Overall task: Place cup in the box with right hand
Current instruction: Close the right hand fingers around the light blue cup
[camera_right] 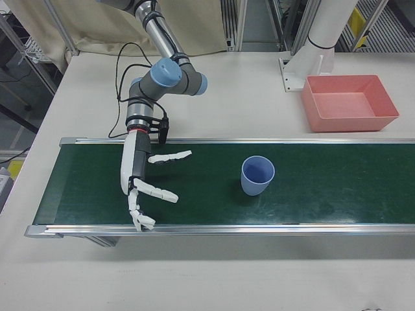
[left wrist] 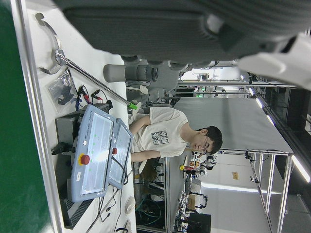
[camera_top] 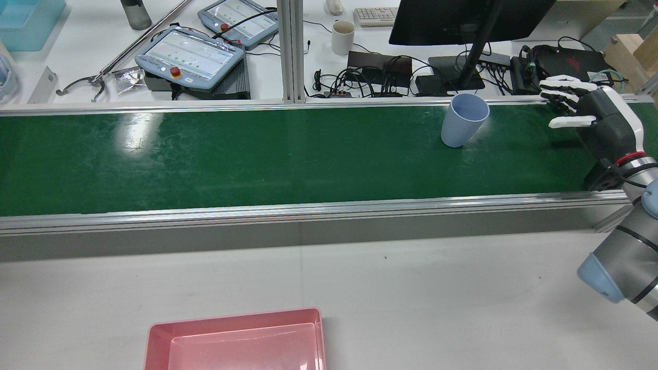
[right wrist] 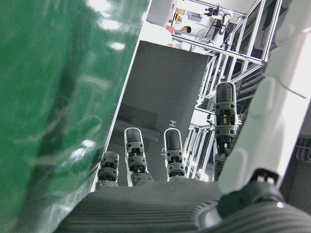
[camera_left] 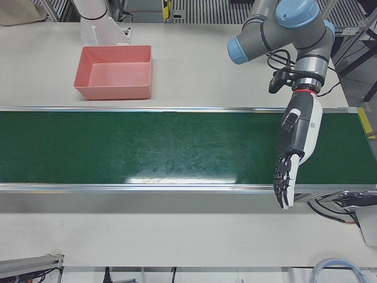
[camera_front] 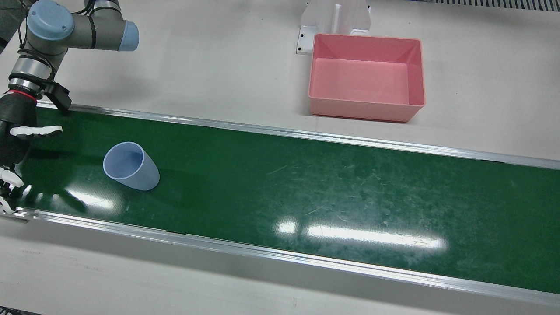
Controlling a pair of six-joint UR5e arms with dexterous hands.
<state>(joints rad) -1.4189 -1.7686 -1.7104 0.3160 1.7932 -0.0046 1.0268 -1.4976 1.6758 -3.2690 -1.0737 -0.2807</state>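
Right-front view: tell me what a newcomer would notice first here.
The broad green conveyor belt crossing the table, with a pale blue cup standing upright on it, alone. To the cup's left in that view the right robot hand hangs open over the belt, apart from the cup. A pink box sits empty on the white table beyond the belt.

Green conveyor belt (camera_top: pixel 257 154) lay glossy | teach pendants (camera_top: pixel 190 54) beyond it | white mug (camera_top: pixel 343 37) stood beside keyboard (camera_top: pixel 375 16)

Grey arms with pale blue joint caps, black cables, red wrist ring, black-and-white right hand (camera_right: pixel 144 184)
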